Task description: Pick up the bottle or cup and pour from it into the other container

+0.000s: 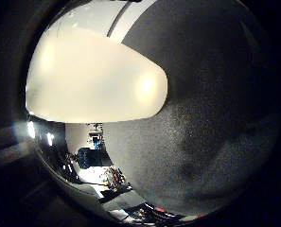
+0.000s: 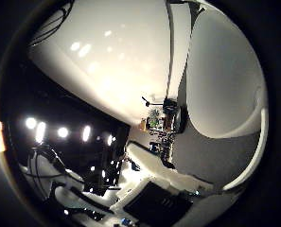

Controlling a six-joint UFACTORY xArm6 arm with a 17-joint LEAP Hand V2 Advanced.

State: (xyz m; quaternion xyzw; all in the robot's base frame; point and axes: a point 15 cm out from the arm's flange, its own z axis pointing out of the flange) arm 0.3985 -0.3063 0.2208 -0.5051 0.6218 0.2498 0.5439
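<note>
Scene: A palm's-eye look from the robot's right hand, pressed in tight on the pouring job.
Task's thing: Neither the bottle nor the cup can be made out. The white expanse that fills much of the thumb-side view is a background surface with light spots on it.
Other container: None can be made out. The matte white rounded shape is a finger of the hand.
Surface: The hand appears to be over the grey, speckled counter (image 1: 201, 142), which takes up most of the little-finger-side view.
Hand: Whether it is open, closed or gripping cannot be told; only a pale, rounded finger is clearly made out here.
Key relation: The pale finger lies straight out from the palm, its long body running across both views and ending in a rounded tip over the counter.
Stage, as judged: At or near the grasp, with the pour not yet visible.
Next move calls for: Securing the bottle or cup in the hand, then tipping its mouth towards the other container.
Risk: The other container is out of sight, so a swing could knock it.
</note>
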